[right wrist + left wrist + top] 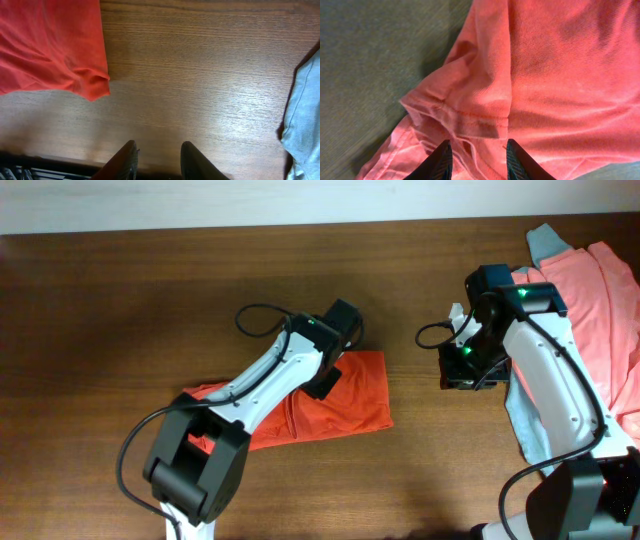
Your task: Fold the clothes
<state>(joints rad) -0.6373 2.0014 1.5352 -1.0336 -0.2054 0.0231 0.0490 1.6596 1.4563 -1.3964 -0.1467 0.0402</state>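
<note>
Found the orange-red T-shirt (360, 395) lying part-folded left of centre on the counter (120, 300), with a salmon-pink garment (600, 300) and a grey-blue one (545, 242) heaped at the right edge. Poised the left end effector (479, 160) low over the shirt's doubled hem, fingers parted, gripping nothing. Judged best here to lower to the cloth and close on it, so as not to drag the fold open. Stretched the left arm forward over the shirt; bent the right arm inward, its end effector (157, 160) parted and empty above bare wood between shirt and heap.
</note>
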